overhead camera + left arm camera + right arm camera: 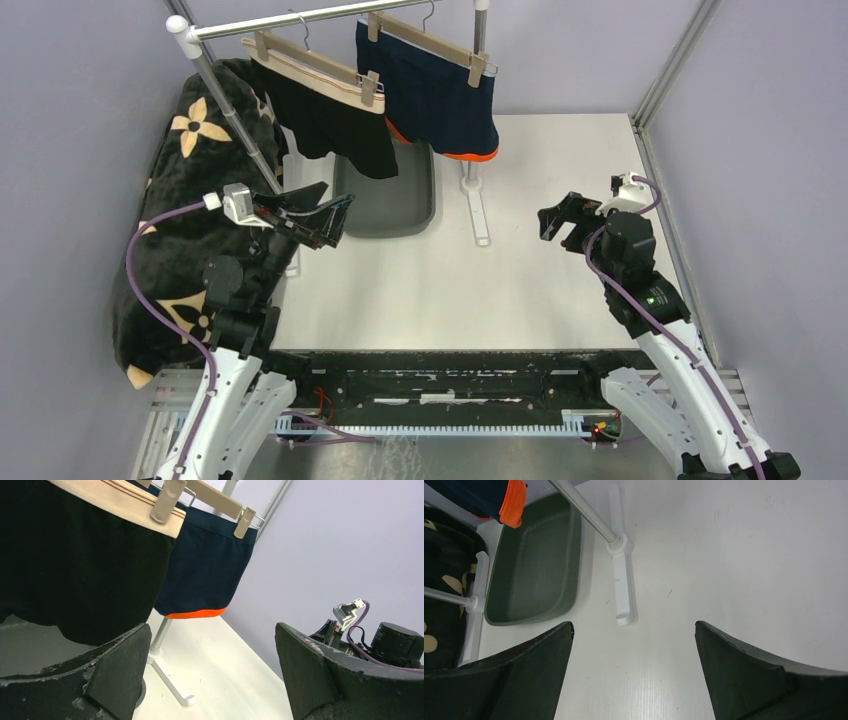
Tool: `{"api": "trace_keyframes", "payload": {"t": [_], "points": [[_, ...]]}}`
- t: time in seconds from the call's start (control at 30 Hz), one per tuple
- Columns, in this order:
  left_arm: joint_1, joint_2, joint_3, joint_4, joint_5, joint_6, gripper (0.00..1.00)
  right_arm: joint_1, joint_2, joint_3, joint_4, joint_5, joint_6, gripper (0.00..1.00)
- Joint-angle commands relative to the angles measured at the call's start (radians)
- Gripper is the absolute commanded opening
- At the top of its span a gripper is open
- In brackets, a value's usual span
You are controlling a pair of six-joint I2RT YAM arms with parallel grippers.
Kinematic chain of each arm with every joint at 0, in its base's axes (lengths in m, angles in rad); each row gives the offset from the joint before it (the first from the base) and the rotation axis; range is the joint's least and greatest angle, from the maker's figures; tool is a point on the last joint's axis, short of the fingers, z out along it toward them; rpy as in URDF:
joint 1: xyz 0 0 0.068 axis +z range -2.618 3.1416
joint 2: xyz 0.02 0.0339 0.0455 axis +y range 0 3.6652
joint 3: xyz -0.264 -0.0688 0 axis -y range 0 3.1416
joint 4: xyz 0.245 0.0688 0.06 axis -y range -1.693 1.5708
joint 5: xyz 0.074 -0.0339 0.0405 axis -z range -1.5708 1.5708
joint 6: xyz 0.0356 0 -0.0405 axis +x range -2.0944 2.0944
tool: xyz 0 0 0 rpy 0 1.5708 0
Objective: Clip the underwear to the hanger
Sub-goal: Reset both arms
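Two wooden clip hangers hang on the metal rail (300, 17). The left hanger (310, 62) holds black underwear (330, 125) with a beige waistband. The right hanger (430, 40) holds navy underwear (440, 95) with an orange hem. Both show in the left wrist view, the black pair (75, 565) left and the navy pair (205, 575) beyond it. My left gripper (335, 215) is open and empty, just below the black pair. My right gripper (560, 222) is open and empty above the table at the right.
A grey tub (385, 195) sits on the white table (520, 280) under the garments. The rack's post and white foot (475, 200) stand mid-table. A black blanket with tan flowers (180, 210) drapes at the left. Walls close in on both sides.
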Motion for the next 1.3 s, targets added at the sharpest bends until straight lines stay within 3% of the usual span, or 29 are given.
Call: {"api": "trace_keyframes", "payload": {"t": [0.0,1.27], "points": [[-0.003,0.0,-0.006,0.022,0.006,-0.038,0.99,-0.003,-0.012,0.01,0.029,0.004,-0.002,1.0],[-0.003,0.003,-0.016,0.032,-0.002,-0.042,0.99,-0.004,0.065,0.016,0.053,0.03,0.018,1.0]]}}
